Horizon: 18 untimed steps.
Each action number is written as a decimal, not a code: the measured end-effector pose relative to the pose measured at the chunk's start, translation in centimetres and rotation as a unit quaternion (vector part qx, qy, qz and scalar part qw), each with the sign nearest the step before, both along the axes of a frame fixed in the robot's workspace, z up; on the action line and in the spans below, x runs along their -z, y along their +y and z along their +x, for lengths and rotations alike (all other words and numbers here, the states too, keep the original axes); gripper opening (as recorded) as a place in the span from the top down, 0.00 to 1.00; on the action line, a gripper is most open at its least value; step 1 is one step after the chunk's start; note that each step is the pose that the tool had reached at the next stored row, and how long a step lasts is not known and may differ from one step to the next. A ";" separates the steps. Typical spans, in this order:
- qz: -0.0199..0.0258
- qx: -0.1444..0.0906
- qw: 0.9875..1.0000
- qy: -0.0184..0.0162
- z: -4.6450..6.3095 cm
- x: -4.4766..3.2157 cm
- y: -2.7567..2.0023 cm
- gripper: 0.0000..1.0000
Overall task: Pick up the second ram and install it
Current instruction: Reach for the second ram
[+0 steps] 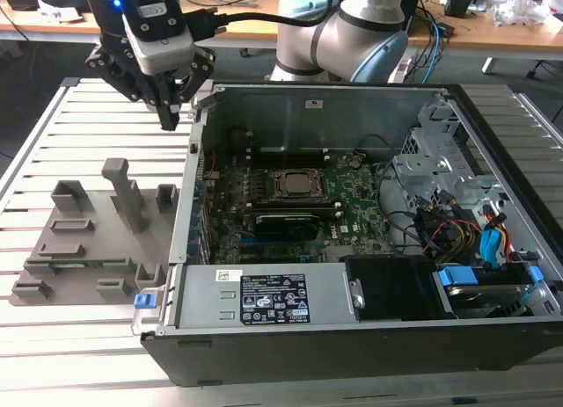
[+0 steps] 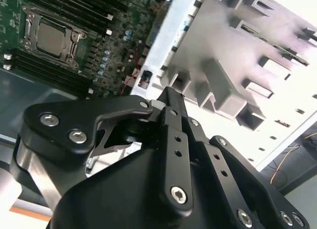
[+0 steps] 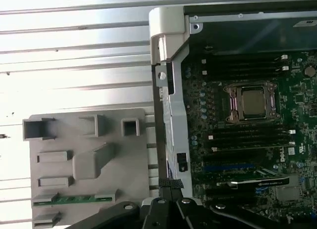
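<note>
The second ram (image 3: 74, 198) is a thin green stick lying on edge in a slot of the grey holder tray (image 3: 133, 174), at the tray's near end in the exterior view (image 1: 86, 265). My gripper (image 1: 170, 121) hangs above the slatted table between the tray (image 1: 79, 240) and the open computer case (image 1: 352, 117), well apart from the ram. Its fingers are shut together with nothing between them, as both wrist views show (image 2: 168, 95) (image 3: 169, 183). The motherboard (image 3: 297, 115) has dark memory slots (image 3: 247, 136) on either side of the processor socket (image 3: 251, 103).
The case's metal side wall (image 3: 168, 105) stands just beside the gripper. Upright grey posts (image 1: 119, 183) rise from the tray. A power supply (image 1: 264, 297), drive cage (image 1: 440, 170) and cables (image 1: 457, 231) sit in the case. The arm's body (image 1: 352, 29) is behind it.
</note>
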<state>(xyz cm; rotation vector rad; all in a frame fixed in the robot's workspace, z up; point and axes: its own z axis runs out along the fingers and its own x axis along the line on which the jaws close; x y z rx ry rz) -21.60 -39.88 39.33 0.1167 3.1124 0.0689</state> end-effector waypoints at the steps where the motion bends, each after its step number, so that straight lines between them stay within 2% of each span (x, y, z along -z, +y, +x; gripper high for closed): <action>1: 0.000 0.000 1.000 0.000 -0.2 0.00 0.00 0.89; 4: 0.000 0.000 1.000 0.000 -1.0 0.00 0.00 0.89; 8: 0.000 0.000 1.000 0.000 -2.7 0.01 0.00 0.89; 10: 0.000 0.000 1.000 0.000 -3.1 0.00 0.00 0.89; 14: 0.000 0.000 1.000 0.000 -4.5 0.01 0.00 0.89; 15: 0.000 0.000 1.000 0.000 -5.3 0.02 0.00 0.89; 18: 0.000 0.000 1.000 0.000 -5.9 0.01 0.00 0.89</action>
